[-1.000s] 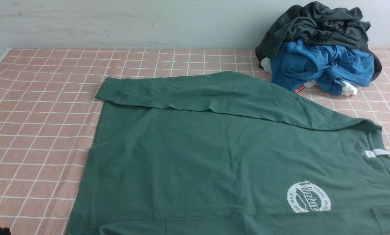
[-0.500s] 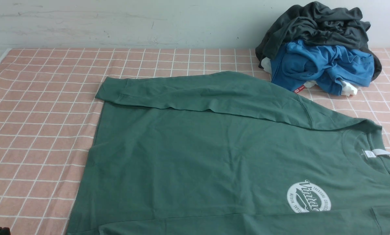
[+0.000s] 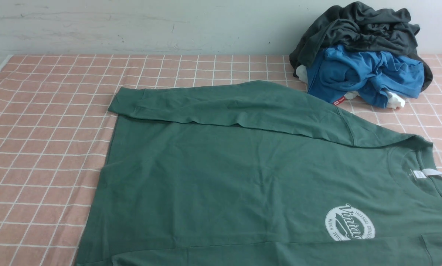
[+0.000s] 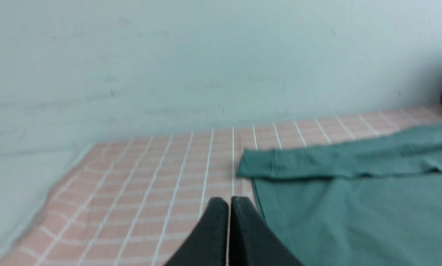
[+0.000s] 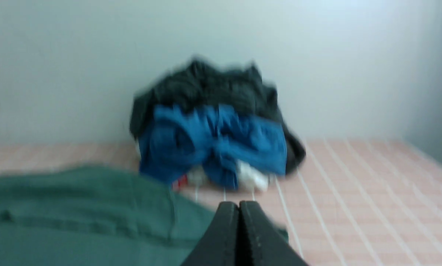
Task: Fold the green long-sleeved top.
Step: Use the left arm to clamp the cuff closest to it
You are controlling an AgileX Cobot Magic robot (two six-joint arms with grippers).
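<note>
Top (image 3: 221, 177) lies spread near both closed claws (image 4: 229, 201) (image 5: 243, 205), neither gripping it.

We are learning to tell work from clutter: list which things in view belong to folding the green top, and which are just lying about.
Part of the job:
- green long-sleeved top
- left hand
- right hand

Just lying about:
- dark grey garment
- bright blue garment

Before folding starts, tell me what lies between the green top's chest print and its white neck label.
Only the top's own green fabric, crossed by the neckline, per the front view.
</note>
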